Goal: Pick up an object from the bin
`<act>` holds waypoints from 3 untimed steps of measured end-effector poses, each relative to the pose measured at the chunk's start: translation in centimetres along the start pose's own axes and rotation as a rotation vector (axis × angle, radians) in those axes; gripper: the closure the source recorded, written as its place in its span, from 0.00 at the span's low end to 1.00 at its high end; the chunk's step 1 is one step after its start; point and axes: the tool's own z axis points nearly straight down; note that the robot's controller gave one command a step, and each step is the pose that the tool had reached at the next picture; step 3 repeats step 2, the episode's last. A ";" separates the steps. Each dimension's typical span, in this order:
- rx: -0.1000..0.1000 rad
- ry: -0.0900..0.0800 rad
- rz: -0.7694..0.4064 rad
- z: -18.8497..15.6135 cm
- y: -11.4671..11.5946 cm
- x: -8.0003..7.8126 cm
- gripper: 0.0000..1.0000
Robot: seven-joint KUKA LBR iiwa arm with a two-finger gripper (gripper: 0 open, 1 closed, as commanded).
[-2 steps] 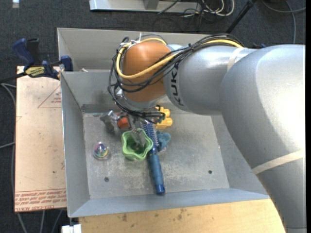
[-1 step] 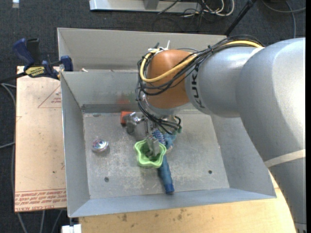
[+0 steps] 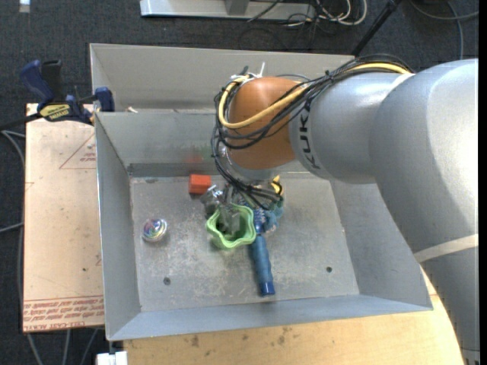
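My gripper (image 3: pixel 226 210) hangs low in the middle of the bin, under the orange wrist cover, right over a green wavy-rimmed cup (image 3: pixel 230 229). One fingertip seems to reach into the cup's hollow. A blue pen-like handle (image 3: pixel 261 265) lies just right of the cup, pointing toward the bin's front. A small orange-red block (image 3: pixel 200 184) sits on the floor just left of and behind the gripper. Part of the gripper is hidden by the cover and cables.
A small shiny silver top-like thing (image 3: pixel 154 230) lies at the bin's left. A yellow bit (image 3: pixel 276 182) peeks out behind the gripper. The big arm covers the bin's right back corner. Bare floor shows at the front left and front right.
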 end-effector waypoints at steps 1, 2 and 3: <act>0.004 -0.005 -0.031 -12.5 1.2 4.2 1.00; 0.005 -0.005 -0.020 -18.3 0.1 5.0 1.00; 0.005 -0.005 -0.020 -18.3 0.1 5.0 1.00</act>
